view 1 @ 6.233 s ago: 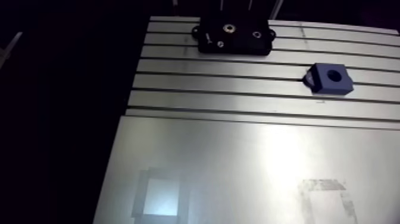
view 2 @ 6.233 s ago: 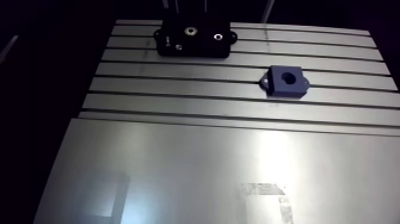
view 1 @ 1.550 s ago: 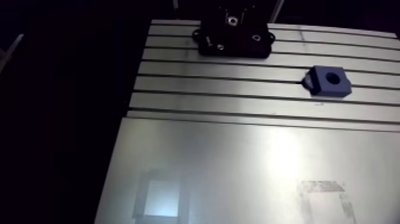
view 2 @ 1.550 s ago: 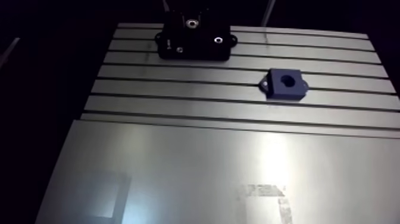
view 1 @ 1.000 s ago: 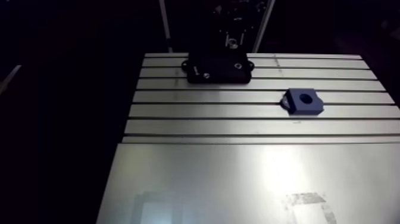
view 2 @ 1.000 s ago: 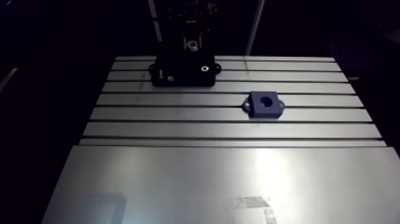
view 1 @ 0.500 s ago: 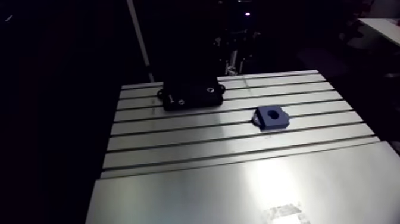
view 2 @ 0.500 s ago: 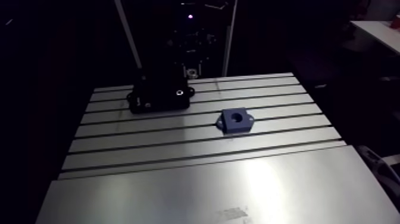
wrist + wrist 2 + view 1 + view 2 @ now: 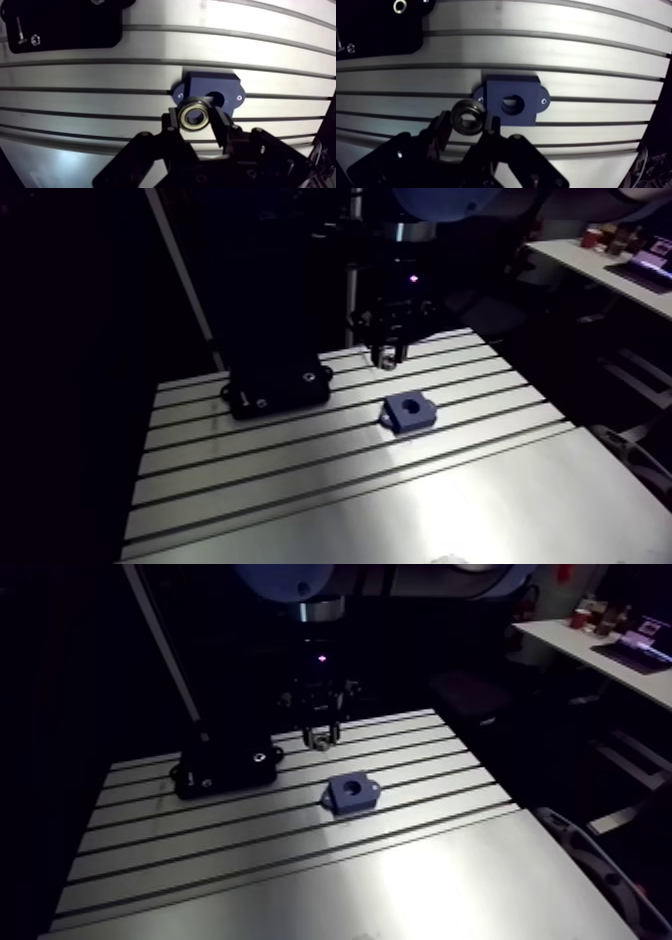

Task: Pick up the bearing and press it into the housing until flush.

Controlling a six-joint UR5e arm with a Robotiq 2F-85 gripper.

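My gripper (image 9: pixel 195 120) is shut on the bearing (image 9: pixel 194 114), a small steel ring held between the two black fingers (image 9: pixel 220 126). In the wrist view the dark blue housing (image 9: pixel 511 100) with its round bore lies on the slotted table just ahead of and below the bearing. In the arm view the gripper (image 9: pixel 386 360) hangs above the table, a little behind the blue housing (image 9: pixel 410 410), with the bearing showing as a bright spot at its tip.
A black fixture block (image 9: pixel 280 387) with bolt holes sits on the slotted aluminium table (image 9: pixel 330 458), to the left of the housing. A smooth metal plate (image 9: pixel 480 518) covers the near part of the table.
The arm view has swung and pulled back, so the camera moved. The gripper with the bearing has lifted off the black block and now hangs close behind the housing.
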